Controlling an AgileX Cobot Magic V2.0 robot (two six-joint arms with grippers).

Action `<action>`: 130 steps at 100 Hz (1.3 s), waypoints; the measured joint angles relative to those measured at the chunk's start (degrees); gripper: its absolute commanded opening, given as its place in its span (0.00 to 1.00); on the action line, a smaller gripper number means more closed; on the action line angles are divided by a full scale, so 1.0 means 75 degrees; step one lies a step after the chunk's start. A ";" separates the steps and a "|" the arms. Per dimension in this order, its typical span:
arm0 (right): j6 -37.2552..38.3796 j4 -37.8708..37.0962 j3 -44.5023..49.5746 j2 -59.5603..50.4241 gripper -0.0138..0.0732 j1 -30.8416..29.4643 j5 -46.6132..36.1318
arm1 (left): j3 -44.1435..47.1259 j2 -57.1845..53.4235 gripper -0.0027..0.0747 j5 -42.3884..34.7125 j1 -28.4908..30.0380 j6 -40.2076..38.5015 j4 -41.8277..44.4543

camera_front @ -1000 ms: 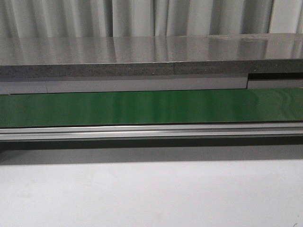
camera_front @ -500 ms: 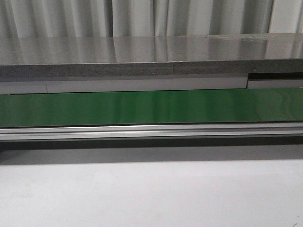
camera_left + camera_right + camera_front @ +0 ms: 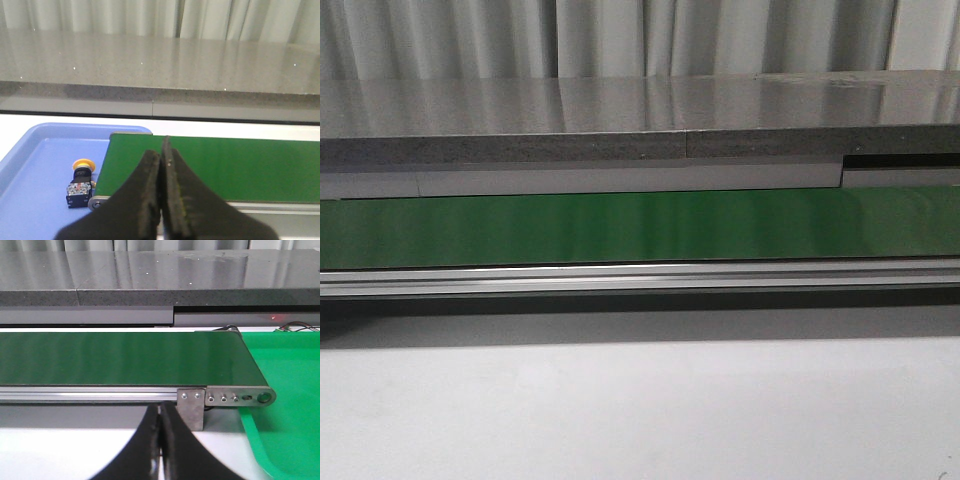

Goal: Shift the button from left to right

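- The button (image 3: 81, 181) lies on its side in a blue tray (image 3: 35, 165), just beside the left end of the green belt (image 3: 640, 228), yellow cap pointing away from the camera.
- The left gripper (image 3: 161, 165) hangs over the belt's left end, its fingers (image 3: 148, 195) pressed together, holding nothing.
- The right gripper (image 3: 160, 412) sits near the belt's right end, fingers closed and empty.
- A green tray (image 3: 287, 405) lies past that end.
- A grey bench (image 3: 640, 105) runs behind the belt.
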 measured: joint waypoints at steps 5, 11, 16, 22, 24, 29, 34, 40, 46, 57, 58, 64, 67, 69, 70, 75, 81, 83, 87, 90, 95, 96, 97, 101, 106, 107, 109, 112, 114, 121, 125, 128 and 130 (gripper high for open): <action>0.0000 0.0000 0.0000 0.0000 0.08 0.0000 0.0000 | -0.0512 0.0506 0.01 0.0500 0.0000 0.0000 -0.0013; 0.0000 0.0000 0.0000 0.0000 0.08 0.0000 0.0000 | -0.1183 0.1202 0.01 0.1241 0.0000 0.0000 -0.0019; 0.0000 0.0000 0.0000 0.0000 0.08 0.0000 0.0000 | -0.1699 0.1763 0.01 0.1855 0.0000 0.0000 -0.0019; 0.0000 0.0000 0.0000 0.0000 0.08 0.0000 0.0000 | -0.2323 0.2483 0.01 0.2539 0.0000 0.0000 -0.0019; 0.0000 0.0000 0.0000 0.0000 0.08 0.0000 0.0000 | -0.2518 0.2719 0.01 0.2779 0.0000 0.0000 -0.0019; 0.0000 0.0000 0.0000 0.0000 0.08 0.0000 0.0000 | -0.2932 0.3231 0.01 0.3266 0.0000 0.0000 -0.0019; 0.0000 0.0000 0.0000 0.0000 0.08 0.0000 0.0000 | -0.3275 0.3697 0.01 0.3630 0.0000 0.0000 -0.0019; 0.0000 0.0000 0.0000 0.0000 0.08 0.0000 0.0000 | -0.3571 0.4160 0.01 0.3892 0.0000 0.0000 -0.0019; 0.0000 0.0000 0.0000 0.0000 0.08 0.0000 0.0000 | -0.3780 0.4582 0.01 0.4011 0.0000 0.0000 -0.0019; 0.0000 0.0000 0.0000 0.0000 0.08 0.0000 0.0000 | -0.3889 0.5146 0.01 0.4067 0.0000 0.0000 -0.0019; 0.0000 0.0000 0.0000 0.0000 0.08 0.0000 0.0000 | -0.3880 0.5175 0.01 0.4067 0.0000 0.0000 -0.0019; 0.0000 0.0000 0.0000 0.0000 0.08 0.0000 0.0000 | -0.3893 0.5398 0.01 0.4067 0.0000 0.0000 -0.0019; 0.0000 0.0000 0.0000 0.0000 0.08 0.0000 0.0000 | -0.3897 0.5478 0.01 0.4067 0.0000 0.0000 -0.0019; 0.0000 0.0000 0.0000 0.0000 0.08 0.0000 0.0000 | -0.3910 0.5530 0.01 0.4052 0.0000 0.0000 -0.0019; 0.0000 0.0000 0.0000 0.0000 0.08 0.0000 0.0000 | -0.3910 0.5544 0.01 0.4052 0.0000 0.0016 -0.0019; 0.0000 0.0000 0.0000 0.0000 0.08 0.0000 0.0000 | -0.3910 0.5627 0.01 0.3997 0.0000 0.0016 -0.0019; 0.0000 0.0000 0.0000 0.0000 0.08 0.0000 0.0000 | -0.3910 0.5663 0.01 0.3940 0.0000 0.0016 -0.0019; 0.0000 0.0000 0.0000 0.0000 0.08 0.0000 0.0000 | -0.3910 0.5676 0.01 0.3925 0.0000 0.0016 -0.0019; 0.0000 0.0000 0.0000 0.0000 0.08 0.0000 0.0000 | -0.3910 0.5676 0.01 0.3876 0.0000 0.0016 -0.0019; 0.0000 0.0000 0.0000 0.0000 0.08 0.0000 0.0000 | -0.3910 0.5676 0.02 0.3855 0.0000 0.0030 -0.0019; 0.0000 0.0000 0.0000 0.0000 0.08 0.0000 0.0000 | -0.3910 0.5676 0.07 0.3843 0.0000 0.0030 -0.0019; 0.0000 0.0000 0.0000 0.0000 0.08 0.0000 0.0000 | -0.3910 0.5676 0.08 0.3843 0.0000 0.0030 -0.0019; 0.0000 0.0000 0.0000 0.0000 0.08 0.0000 0.0000 | -0.3910 0.5676 0.09 0.3843 0.0000 0.0030 -0.0019; 0.0000 0.0000 0.0000 0.0000 0.08 0.0000 0.0000 | -0.3910 0.5676 0.16 0.3843 0.0000 0.0030 -0.0019; 0.0000 0.0000 0.0000 0.0000 0.08 0.0000 0.0000 | -0.3910 0.5676 0.26 0.3843 0.0000 0.0032 -0.0019; 0.0000 0.0000 0.0000 0.0000 0.08 0.0000 0.0000 | -0.3910 0.5676 0.30 0.3843 0.0000 0.0032 -0.0019; 0.0000 0.0000 0.0000 0.0000 0.08 0.0000 0.0000 | -0.3910 0.5676 0.35 0.3843 0.0000 0.0032 -0.0019; 0.0000 0.0000 0.0000 0.0000 0.08 0.0000 0.0000 | -0.3910 0.5676 0.43 0.3843 0.0000 0.0032 -0.0019; 0.0000 0.0000 0.0000 0.0000 0.08 0.0000 0.0000 | -0.3910 0.5676 0.49 0.3843 0.0000 0.0032 -0.0019; 0.0000 0.0000 0.0000 0.0000 0.08 0.0000 0.0000 | -0.3910 0.5676 0.67 0.3843 0.0000 0.0032 -0.0019; 0.0000 0.0000 0.0000 0.0000 0.08 0.0000 0.0000 | -0.3910 0.5676 0.73 0.3843 0.0000 0.0032 -0.0019; 0.0000 0.0000 0.0000 0.0000 0.08 0.0000 0.0000 | -0.3910 0.5676 0.76 0.3843 0.0000 0.0032 -0.0019; 0.0000 0.0000 0.0000 0.0000 0.08 0.0000 0.0000 | -0.3910 0.5676 0.78 0.3843 0.0000 0.0032 -0.0019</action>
